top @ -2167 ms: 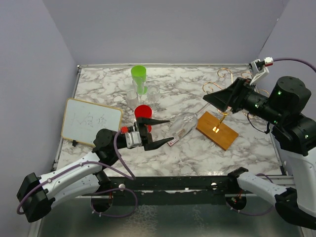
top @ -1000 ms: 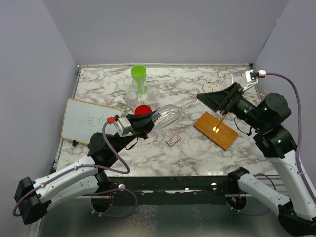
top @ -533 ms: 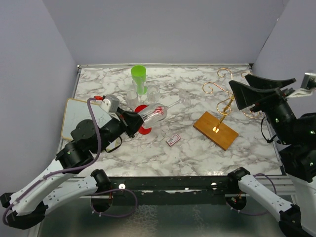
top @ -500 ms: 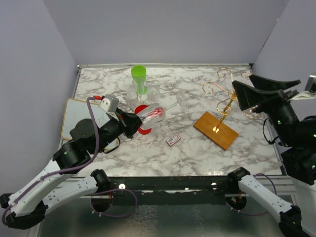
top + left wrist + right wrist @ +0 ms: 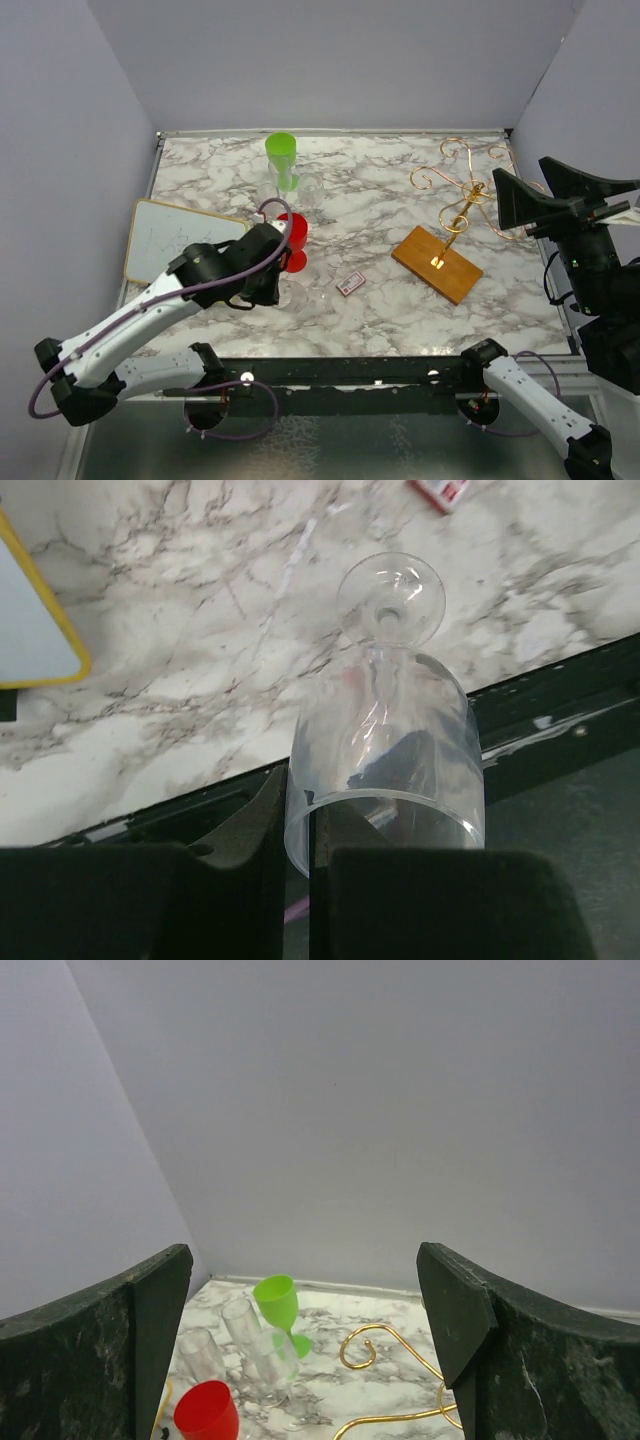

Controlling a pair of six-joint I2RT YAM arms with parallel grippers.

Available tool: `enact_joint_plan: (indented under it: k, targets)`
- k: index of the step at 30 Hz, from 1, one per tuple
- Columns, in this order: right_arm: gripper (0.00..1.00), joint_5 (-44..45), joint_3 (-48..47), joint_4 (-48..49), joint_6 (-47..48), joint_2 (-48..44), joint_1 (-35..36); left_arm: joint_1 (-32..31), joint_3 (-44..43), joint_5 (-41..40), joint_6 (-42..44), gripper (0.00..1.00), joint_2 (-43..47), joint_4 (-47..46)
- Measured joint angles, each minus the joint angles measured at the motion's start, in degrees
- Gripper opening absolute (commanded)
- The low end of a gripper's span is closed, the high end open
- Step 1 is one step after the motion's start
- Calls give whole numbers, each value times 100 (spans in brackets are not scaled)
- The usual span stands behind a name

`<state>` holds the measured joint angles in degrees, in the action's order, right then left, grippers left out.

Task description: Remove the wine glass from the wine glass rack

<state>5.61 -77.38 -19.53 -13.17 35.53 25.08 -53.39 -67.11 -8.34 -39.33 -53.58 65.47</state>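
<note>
The left arm reaches from its base up and to the right across the near part of the marble table (image 5: 400, 320), elbow bent, its wrist turned down beside the red cup (image 5: 292, 232). The left gripper (image 5: 300, 815) is nearly closed, its fingers pinching the rim wall of the clear wine glass (image 5: 385, 750), one inside the bowl and one outside. The glass hangs upright from that grip, foot towards the table close to its near edge; whether the foot touches the marble I cannot tell. The wine glass rack (image 5: 437, 263) stands upright on the right part of the table, well apart from the glass. The right arm is raised high at the right edge, its wrist level and facing the back wall; the right gripper (image 5: 303, 1260) is spread wide with nothing between its fingers
</note>
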Motion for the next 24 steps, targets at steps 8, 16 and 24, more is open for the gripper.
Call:
enact_joint_plan:
  k: [8,16,24]
  targets:
    - [96,35,-2,-332,164,-208,0,317,-208,-153,413,0,-1285,658]
    - [96,232,-96,-568,409,-396,0,1598,-315,-44,1353,0,-2090,352]
    - [96,293,-96,-723,588,-431,0,1620,-446,37,1720,29,-2282,264]
